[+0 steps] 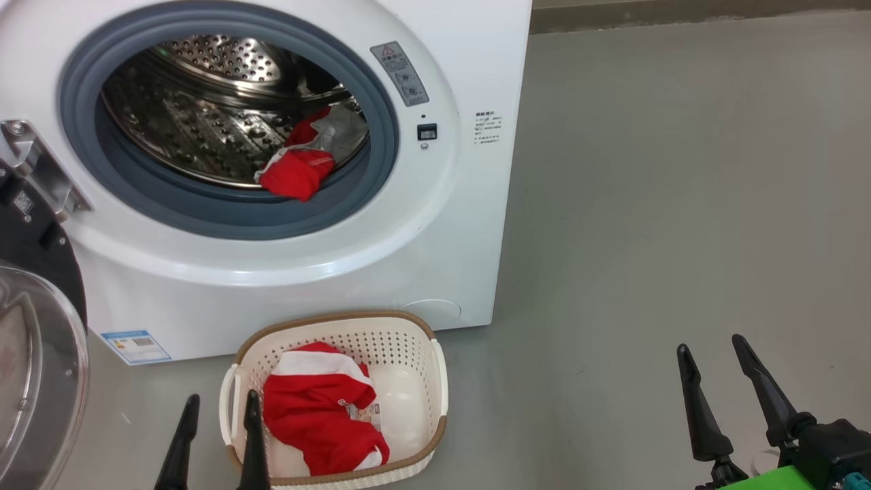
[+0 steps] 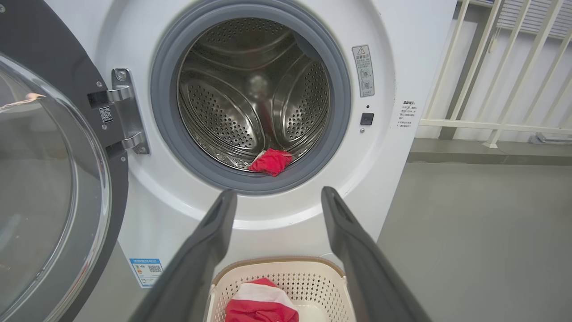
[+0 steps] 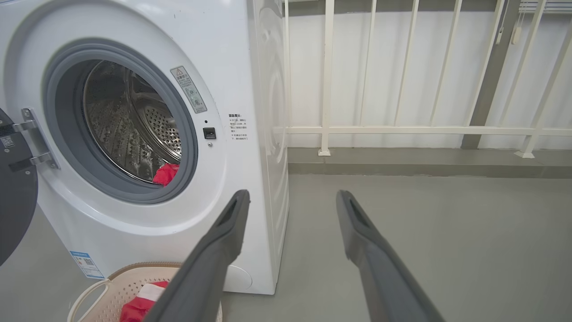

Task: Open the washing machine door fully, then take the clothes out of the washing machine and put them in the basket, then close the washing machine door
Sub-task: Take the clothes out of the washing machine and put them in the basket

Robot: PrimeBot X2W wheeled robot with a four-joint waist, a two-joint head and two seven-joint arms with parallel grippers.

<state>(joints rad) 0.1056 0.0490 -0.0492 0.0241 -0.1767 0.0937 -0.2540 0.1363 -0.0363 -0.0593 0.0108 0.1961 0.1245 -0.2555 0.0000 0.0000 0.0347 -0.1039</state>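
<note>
- The washing machine door (image 2: 53,188) is swung wide open at the left edge of the washing machine (image 1: 435,224). It is carried on a metal hinge (image 2: 125,112), and its clear bulging window is framed in glossy black.
- One of the clothes (image 1: 297,170), red with white trim, is seen in the perforated drum (image 1: 204,122). It is draped at the lower right edge of the opening, onto the grey rubber ring (image 1: 224,211).
- A second red-and-white garment (image 1: 320,415) is laid in the left half of the basket (image 1: 398,350). The basket is set on the floor (image 1: 680,204), just beside the machine's front bottom edge.
- A printed sticker (image 1: 360,412) is partly shown on the basket's bottom; its writing cannot be read.
- A grey warning sticker (image 1: 400,73) with a red triangle is fixed at the opening's upper right. A block of small print (image 1: 488,128) beside it is too fine to read.
- A blue label (image 1: 136,346) with a QR code is stuck at the machine's lower left front corner.
- A small QR sticker (image 2: 106,114) is placed on the door by the hinge.
- The left gripper (image 1: 222,401) is held with fingers spread and empty at the basket's left rim.
- The right gripper (image 1: 710,344) is likewise spread and empty above bare floor, well apart from the basket.
</note>
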